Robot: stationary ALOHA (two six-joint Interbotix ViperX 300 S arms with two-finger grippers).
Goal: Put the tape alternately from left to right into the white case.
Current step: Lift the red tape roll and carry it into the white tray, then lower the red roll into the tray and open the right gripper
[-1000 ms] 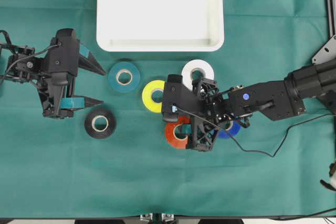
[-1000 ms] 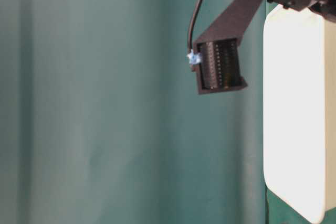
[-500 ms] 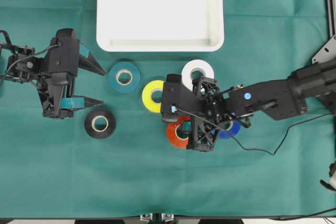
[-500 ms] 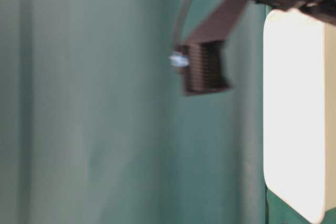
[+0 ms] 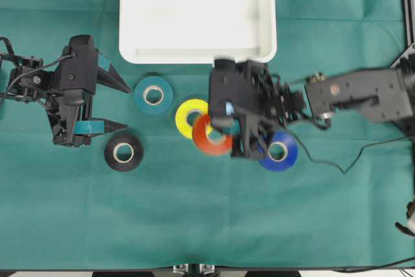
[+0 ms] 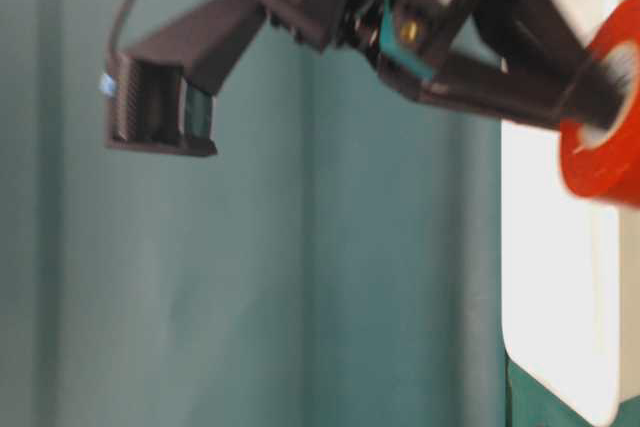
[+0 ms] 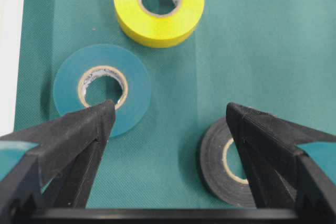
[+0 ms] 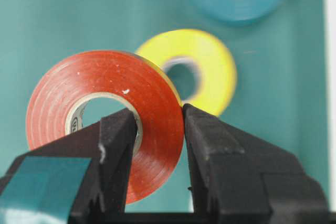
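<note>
On the green cloth [image 5: 194,225], 5 rolls of tape show in the overhead view, plus 1 white case [image 5: 198,53] at the top centre, bare inside.

At the far left, the left gripper [image 5: 115,105] stands wide open and holds nothing; its 2 fingers point toward the teal roll [image 5: 153,95] and the black roll [image 5: 124,152], touching neither. The wrist view shows the teal roll under one fingertip and the black roll under the other. The yellow roll [image 5: 190,117] lies next, flat on the cloth.

The red roll [image 5: 209,135] is lifted off the cloth, pinched through its wall by the right gripper [image 8: 157,124], 1 finger inside the core and 1 outside, overlapping the yellow roll's edge from above. The blue roll [image 5: 279,151] lies flat, at the right, partly under the arm.

Small dark print marks the pale cores; it is too small to read.
</note>
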